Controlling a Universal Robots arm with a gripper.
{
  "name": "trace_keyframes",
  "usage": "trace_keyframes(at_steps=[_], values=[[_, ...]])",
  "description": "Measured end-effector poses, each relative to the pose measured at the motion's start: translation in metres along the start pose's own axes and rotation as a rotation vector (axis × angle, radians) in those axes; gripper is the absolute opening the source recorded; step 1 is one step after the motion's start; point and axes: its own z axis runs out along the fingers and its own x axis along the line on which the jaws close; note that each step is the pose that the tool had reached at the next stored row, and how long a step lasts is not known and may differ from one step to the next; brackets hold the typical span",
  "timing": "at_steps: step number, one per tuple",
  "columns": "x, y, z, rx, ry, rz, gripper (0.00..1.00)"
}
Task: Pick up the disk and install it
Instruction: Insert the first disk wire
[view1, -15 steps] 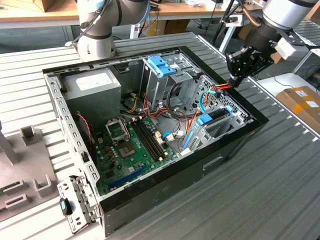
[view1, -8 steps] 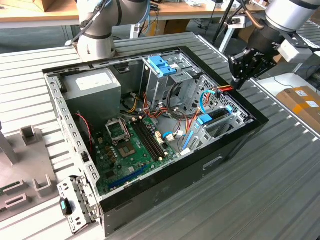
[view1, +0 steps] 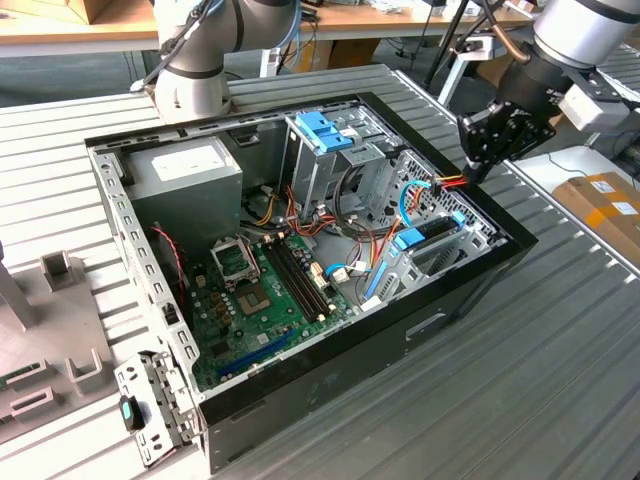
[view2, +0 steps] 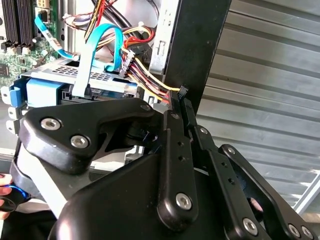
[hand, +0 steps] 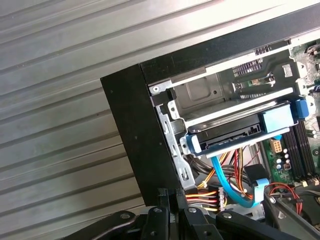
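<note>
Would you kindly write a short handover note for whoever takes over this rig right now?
Gripper: shut, tips at the case wall beside the red and yellow wires.
Disk: lying in its bay inside the case, blue bracket at its edges.
Done: the disk is in the bay.
Left: I cannot tell whether it is fully seated or wired.

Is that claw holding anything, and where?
The gripper seems to pinch the coloured wires by their black plug; the disk sits in its bay.
</note>
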Motion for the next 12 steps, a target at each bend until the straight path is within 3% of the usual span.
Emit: trace_keyframes(at_steps=[12], values=[[-0.0057,0.0059,-0.0005,-0.0001,0.0022,0.026,0.16]])
